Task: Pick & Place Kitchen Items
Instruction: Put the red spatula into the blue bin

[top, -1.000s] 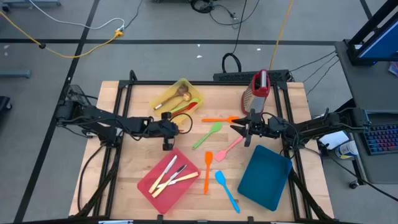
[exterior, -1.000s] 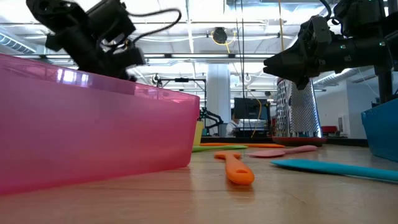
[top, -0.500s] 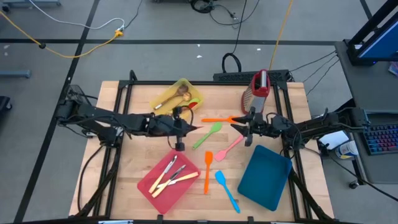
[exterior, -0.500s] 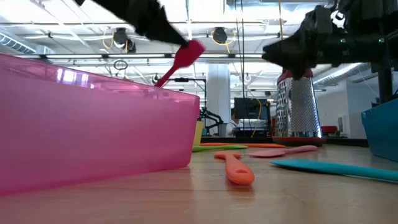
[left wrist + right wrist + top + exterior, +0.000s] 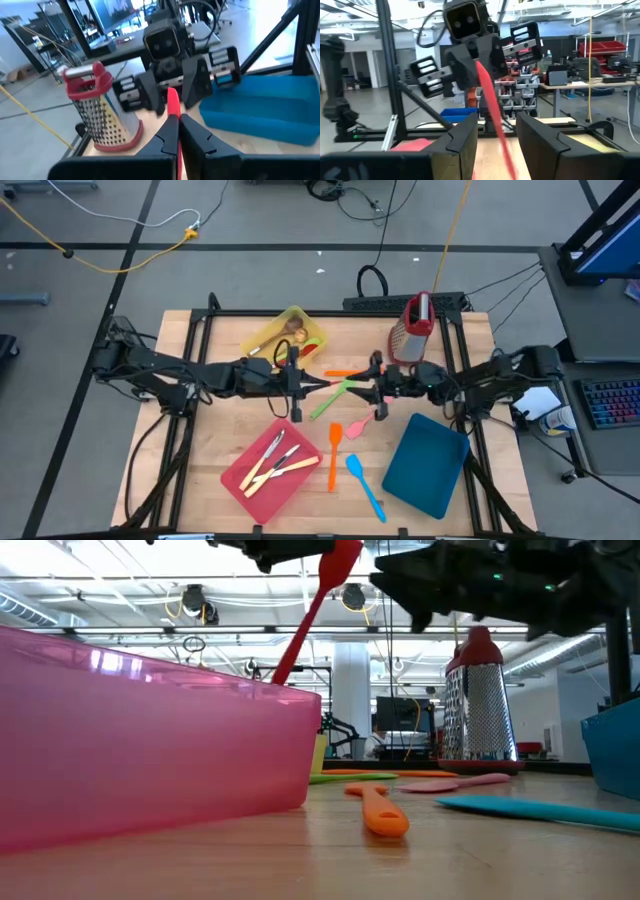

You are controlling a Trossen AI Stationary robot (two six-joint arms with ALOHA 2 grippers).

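A slim red utensil (image 5: 312, 610) is up in the air over the middle of the table, and my left gripper (image 5: 325, 385) is shut on it. It slants, broad end (image 5: 172, 96) uppermost. My right gripper (image 5: 352, 389) faces the left one, tip to tip, and is open. In the right wrist view the red stem (image 5: 490, 105) runs down through the gap between my right fingers (image 5: 462, 137) without touching them. Other utensils lie on the table below: green (image 5: 335, 395), pink (image 5: 368, 418), blue (image 5: 365, 488) and two orange ones (image 5: 334, 452). My left gripper pinches the red utensil between its two fingers just under the broad end (image 5: 175, 122). The fingers come in about level from the table's left. The utensil is lifted clear, with its broad end above the fingertips and its stem slanting down below them.
A yellow tray (image 5: 258, 340) with wooden spoons stands at the back left. A pink tray (image 5: 292, 480) holding pale cutlery is at the front left and a blue tray (image 5: 425, 465) at the front right. A red-topped metal grater (image 5: 415, 330) stands at the back right.
My left gripper has risen from the table between the yellow and pink trays, tipped up from pointing down to about level, and gone toward the right edge, lifting the red utensil clear. My right gripper has gone toward the left edge to meet it and tipped upward.
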